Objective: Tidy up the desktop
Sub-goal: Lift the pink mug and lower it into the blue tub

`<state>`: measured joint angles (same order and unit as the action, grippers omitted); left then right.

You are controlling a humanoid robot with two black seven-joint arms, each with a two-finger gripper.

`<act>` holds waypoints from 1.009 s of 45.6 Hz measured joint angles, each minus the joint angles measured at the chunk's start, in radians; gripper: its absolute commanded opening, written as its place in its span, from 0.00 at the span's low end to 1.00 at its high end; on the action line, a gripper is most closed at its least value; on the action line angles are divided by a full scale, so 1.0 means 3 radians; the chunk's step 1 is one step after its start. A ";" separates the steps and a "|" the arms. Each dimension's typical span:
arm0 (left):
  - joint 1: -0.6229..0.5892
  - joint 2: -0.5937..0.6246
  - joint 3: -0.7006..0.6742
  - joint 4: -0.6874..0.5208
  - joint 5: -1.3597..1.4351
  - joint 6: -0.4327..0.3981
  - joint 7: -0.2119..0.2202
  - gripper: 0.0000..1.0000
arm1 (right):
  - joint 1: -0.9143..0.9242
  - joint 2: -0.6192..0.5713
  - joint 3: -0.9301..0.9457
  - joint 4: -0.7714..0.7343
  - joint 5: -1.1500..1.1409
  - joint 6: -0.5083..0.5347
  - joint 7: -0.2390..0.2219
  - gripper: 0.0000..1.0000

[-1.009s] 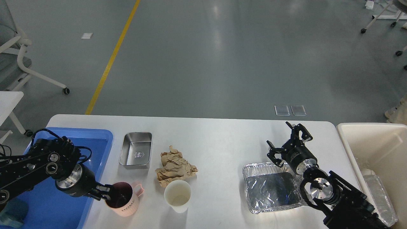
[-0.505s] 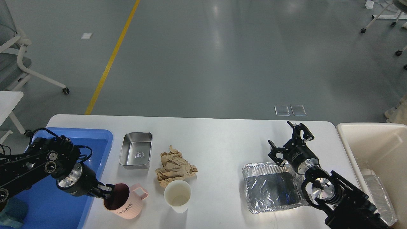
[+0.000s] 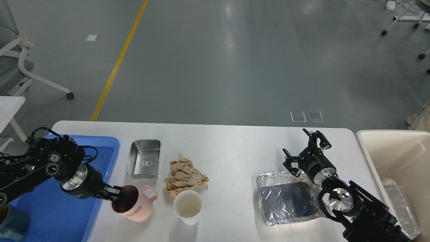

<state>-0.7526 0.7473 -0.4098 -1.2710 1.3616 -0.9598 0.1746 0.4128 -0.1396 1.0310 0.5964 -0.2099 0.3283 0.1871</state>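
The white desktop [image 3: 231, 144] fills the lower half of the head view. My left gripper [image 3: 114, 195] is shut on the far-left rim of a pink mug [image 3: 134, 204] marked HOME, which hangs tilted just right of the blue tray [image 3: 100, 144]. A crumpled brown paper [image 3: 184, 176] and a white paper cup [image 3: 187, 206] lie to the right of the mug, and a steel tin lies behind it. My right gripper [image 3: 305, 151] stands open above the far right corner of a foil tray [image 3: 289, 198], holding nothing.
A cream bin [image 3: 396, 151] stands off the desktop's right end with a clear plastic container [image 3: 401, 205] inside. A blue-grey object [image 3: 13, 224] lies in the blue tray's near left corner. An office chair [image 3: 20, 60] is on the floor at far left.
My left gripper has lifted the pink mug and carried it slightly up and to the right, tilting it more. The right arm has barely moved.
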 measured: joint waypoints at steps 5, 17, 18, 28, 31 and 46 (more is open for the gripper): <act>-0.0100 0.0178 -0.0055 -0.0102 -0.0082 0.0000 -0.0002 0.02 | 0.0017 0.0000 -0.0050 -0.0017 -0.0001 0.0000 0.0000 1.00; -0.0137 0.0731 -0.0176 -0.0402 -0.0309 0.0000 -0.0002 0.02 | 0.0030 0.0019 -0.0074 -0.0030 -0.0001 0.0000 0.0000 1.00; -0.0127 0.0775 -0.0194 -0.0430 -0.0323 0.0000 -0.0002 0.02 | 0.0030 0.0019 -0.0075 -0.0030 -0.0001 0.0000 0.0000 1.00; -0.0025 0.1265 -0.0317 -0.0634 -0.0505 -0.0001 -0.0093 0.02 | 0.0029 0.0025 -0.0081 -0.0030 -0.0001 -0.0005 0.0000 1.00; -0.0016 0.1416 -0.0328 -0.0666 -0.0572 -0.0001 -0.0116 0.02 | 0.0027 0.0026 -0.0082 -0.0030 -0.0001 -0.0005 0.0000 1.00; -0.0013 0.2073 -0.0351 -0.0836 -0.0738 -0.0001 -0.0391 0.02 | 0.0033 0.0006 -0.0158 -0.0030 -0.0004 -0.0005 0.0000 1.00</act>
<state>-0.7564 1.3691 -0.5152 -1.5217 1.1402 -0.9600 0.0573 0.4228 -0.1377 0.9837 0.5873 -0.2110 0.3267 0.1871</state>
